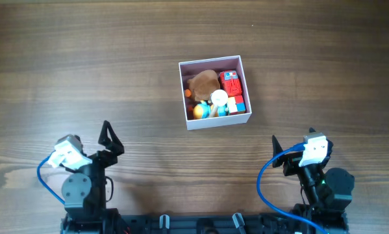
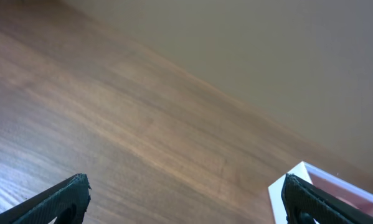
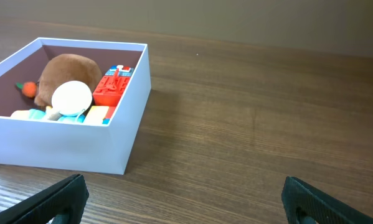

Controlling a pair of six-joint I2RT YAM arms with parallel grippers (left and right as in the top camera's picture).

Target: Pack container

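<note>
A square, shallow white cardboard container [image 1: 219, 121] with a dusty pink inside sits on the brown wooden table [image 1: 84, 58], a little right of centre in the upper half of the overhead view. It has no lid. Packed inside are a brown plush toy [image 1: 202, 82], a red plastic block toy [image 1: 230, 82], a white round piece [image 1: 219, 98] and some small orange, blue and yellow bits.

The left claw [image 2: 185, 186] is spread wide and holds nothing, with its black fingertips [image 2: 71, 194] at the lower corners of the left wrist view. A white corner of the container shows at that view's lower right.

The right claw [image 3: 185, 186] is likewise spread wide and empty, and the container fills the left of its view. Both claws are well apart from the container.
</note>
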